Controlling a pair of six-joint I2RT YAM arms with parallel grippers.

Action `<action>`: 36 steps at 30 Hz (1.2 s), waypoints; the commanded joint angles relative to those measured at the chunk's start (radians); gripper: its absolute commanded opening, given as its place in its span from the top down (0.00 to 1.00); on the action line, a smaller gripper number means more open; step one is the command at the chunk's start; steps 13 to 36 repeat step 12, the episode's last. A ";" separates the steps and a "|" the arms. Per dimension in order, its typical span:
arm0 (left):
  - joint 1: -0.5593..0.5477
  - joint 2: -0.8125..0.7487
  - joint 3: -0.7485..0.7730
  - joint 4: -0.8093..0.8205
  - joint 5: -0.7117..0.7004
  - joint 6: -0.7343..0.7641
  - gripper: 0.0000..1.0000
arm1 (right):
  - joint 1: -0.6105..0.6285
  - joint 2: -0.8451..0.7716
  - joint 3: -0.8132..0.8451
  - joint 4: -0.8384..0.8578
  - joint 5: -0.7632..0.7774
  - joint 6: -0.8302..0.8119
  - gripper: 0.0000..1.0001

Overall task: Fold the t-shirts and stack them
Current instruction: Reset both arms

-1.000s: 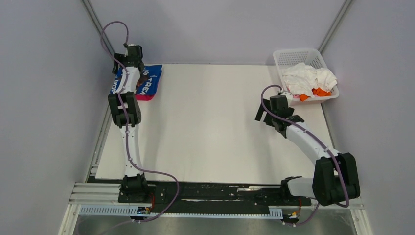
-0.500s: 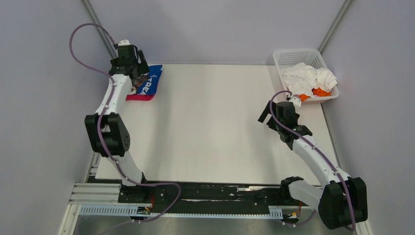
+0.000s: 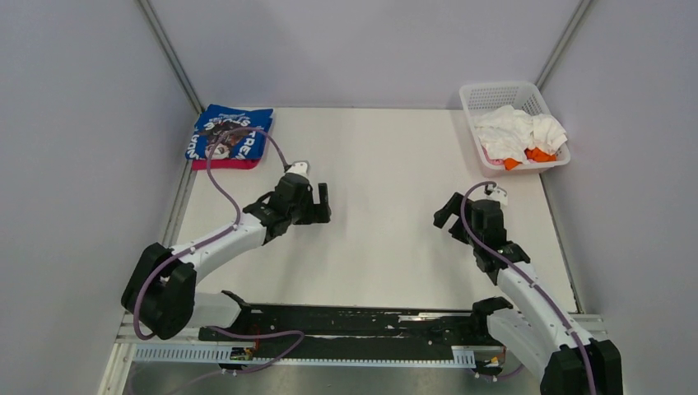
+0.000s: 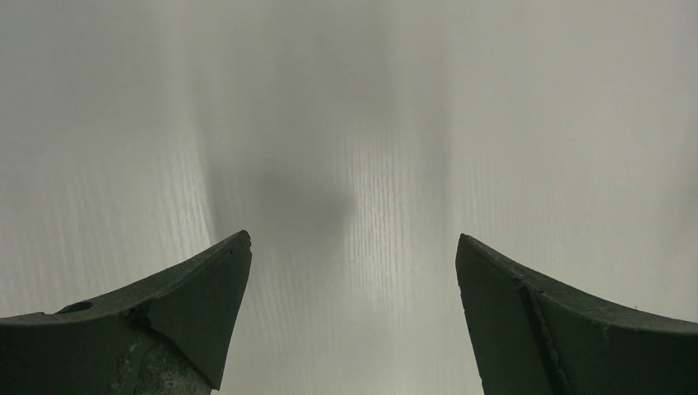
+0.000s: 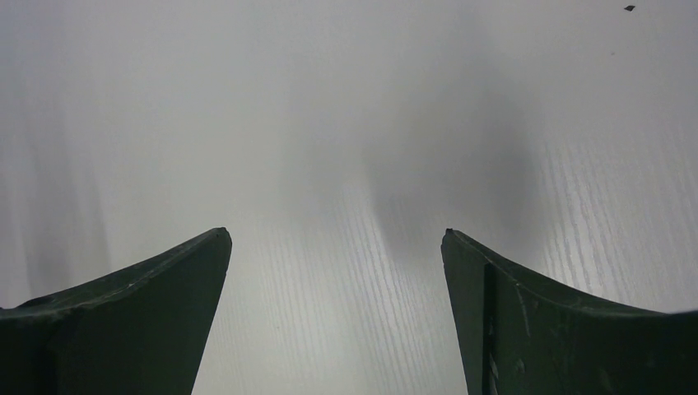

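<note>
Stack: blue shirt [image 3: 230, 136] atop pink shirt [image 3: 234, 164] | left hand [image 4: 352, 247], right hand [image 5: 336, 234] spread

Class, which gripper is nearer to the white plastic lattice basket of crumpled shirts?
Right. The right gripper is in front of the white plastic lattice basket, slightly left; the left gripper is much farther left.

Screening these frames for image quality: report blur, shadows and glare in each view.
Top external: sharp, evenly lit, no glare on the table. Left wrist: table smeared into streaks, dim shadow ahead of the left gripper. Right wrist: similarly smeared farther off, grey shadow beyond the right gripper.
</note>
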 commanded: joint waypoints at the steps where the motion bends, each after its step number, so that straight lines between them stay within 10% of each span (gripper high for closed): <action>1: -0.050 -0.061 -0.037 0.082 -0.055 -0.065 0.00 | -0.003 -0.084 -0.031 0.097 -0.032 0.011 0.00; 36: -0.056 -0.044 -0.055 0.105 -0.056 -0.099 0.00 | -0.002 -0.178 -0.071 0.122 -0.009 0.028 0.00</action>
